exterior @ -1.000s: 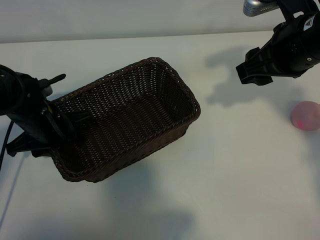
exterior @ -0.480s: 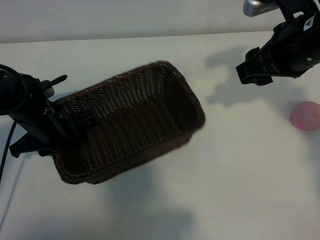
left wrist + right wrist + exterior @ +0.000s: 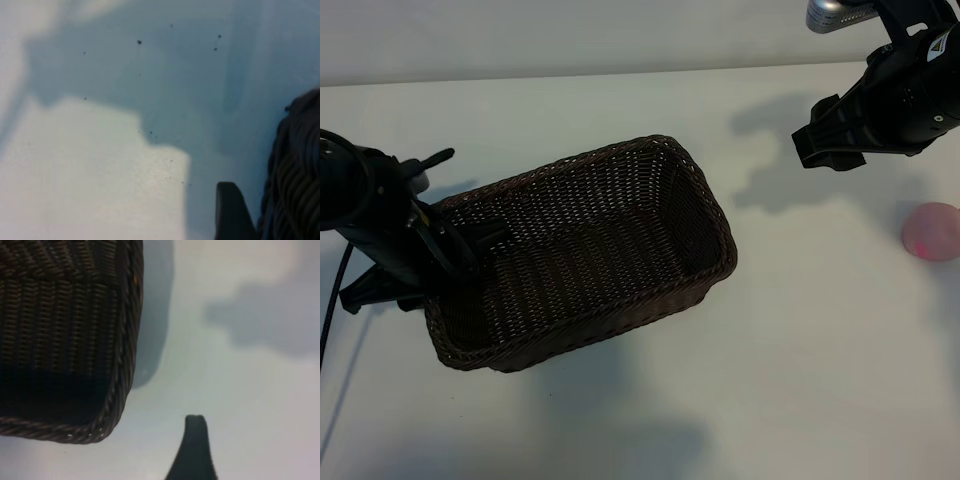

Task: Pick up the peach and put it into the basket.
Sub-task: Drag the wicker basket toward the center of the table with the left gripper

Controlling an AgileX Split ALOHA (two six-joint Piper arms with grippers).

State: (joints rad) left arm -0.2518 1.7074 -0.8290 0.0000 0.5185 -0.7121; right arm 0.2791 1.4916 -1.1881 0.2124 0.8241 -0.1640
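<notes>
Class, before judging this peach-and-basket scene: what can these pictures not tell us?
- Exterior view: the left gripper covers the basket rim there, so a grip cannot be confirmed.
- Right gripper: fingertips are dark against the arm; the right wrist view shows one finger only.
- The peach is missing from both wrist views.

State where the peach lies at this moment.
In the exterior view the peach lies on the white table at the far right edge, below the right gripper and well apart from the basket.
</notes>
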